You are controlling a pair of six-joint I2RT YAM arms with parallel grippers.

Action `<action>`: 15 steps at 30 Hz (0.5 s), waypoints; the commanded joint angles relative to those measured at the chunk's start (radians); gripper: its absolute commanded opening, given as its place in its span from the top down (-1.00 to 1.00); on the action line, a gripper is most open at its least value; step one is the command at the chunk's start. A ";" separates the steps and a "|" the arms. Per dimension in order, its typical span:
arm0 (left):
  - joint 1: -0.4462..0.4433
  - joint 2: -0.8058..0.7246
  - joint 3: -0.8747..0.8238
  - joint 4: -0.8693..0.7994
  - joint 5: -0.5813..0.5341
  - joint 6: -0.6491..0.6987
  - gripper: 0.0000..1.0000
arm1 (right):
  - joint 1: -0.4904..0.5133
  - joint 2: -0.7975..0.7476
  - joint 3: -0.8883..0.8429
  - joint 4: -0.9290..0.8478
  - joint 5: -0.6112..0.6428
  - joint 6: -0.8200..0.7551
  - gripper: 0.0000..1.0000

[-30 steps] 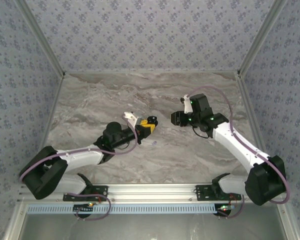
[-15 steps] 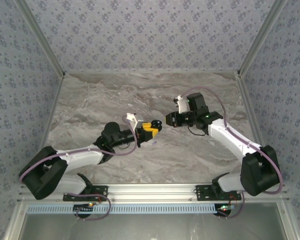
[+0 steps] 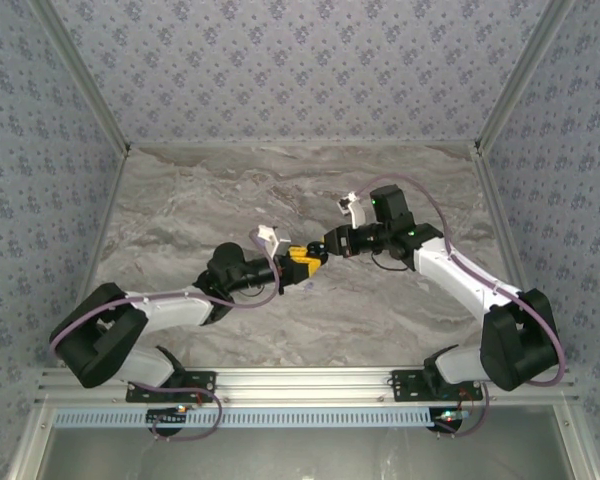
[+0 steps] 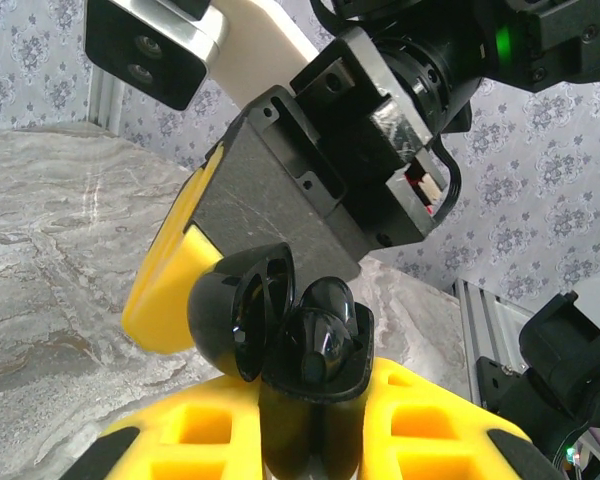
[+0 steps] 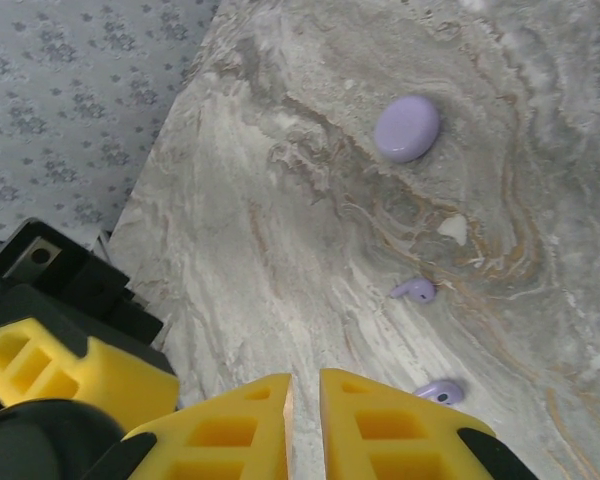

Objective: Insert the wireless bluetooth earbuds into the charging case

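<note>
My left gripper (image 4: 310,425) is shut on the black charging case (image 4: 305,400), held upright with its lid (image 4: 235,310) hinged open to the left. Glossy black earbuds (image 4: 325,340) sit in the case's wells. My right gripper (image 5: 303,378) is shut with nothing between its yellow fingers; it hovers just behind and above the case, one fingertip (image 4: 170,290) close beside the lid. The two grippers (image 3: 302,255) (image 3: 325,245) meet above mid-table. Two pale purple earbuds (image 5: 415,291) (image 5: 440,391) lie loose on the marble below.
A closed pale purple round case (image 5: 407,128) rests on the marble table (image 3: 180,200) beyond the purple buds. A small white patch in the marble's pattern shows between them. Patterned walls (image 3: 300,60) enclose the table on three sides.
The right gripper has swung left toward the left gripper and closed its fingers. The left gripper with the case has shifted slightly right to meet it.
</note>
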 commanded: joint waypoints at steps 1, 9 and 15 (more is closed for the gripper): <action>0.002 0.007 0.038 0.028 0.002 -0.006 0.69 | 0.009 -0.003 0.024 0.016 -0.061 -0.013 0.69; 0.002 0.019 0.042 -0.029 -0.059 -0.002 0.69 | 0.010 -0.049 0.020 0.012 -0.048 -0.019 0.69; 0.004 0.030 0.049 -0.046 -0.075 -0.015 0.69 | 0.008 -0.076 0.003 0.020 -0.012 -0.017 0.69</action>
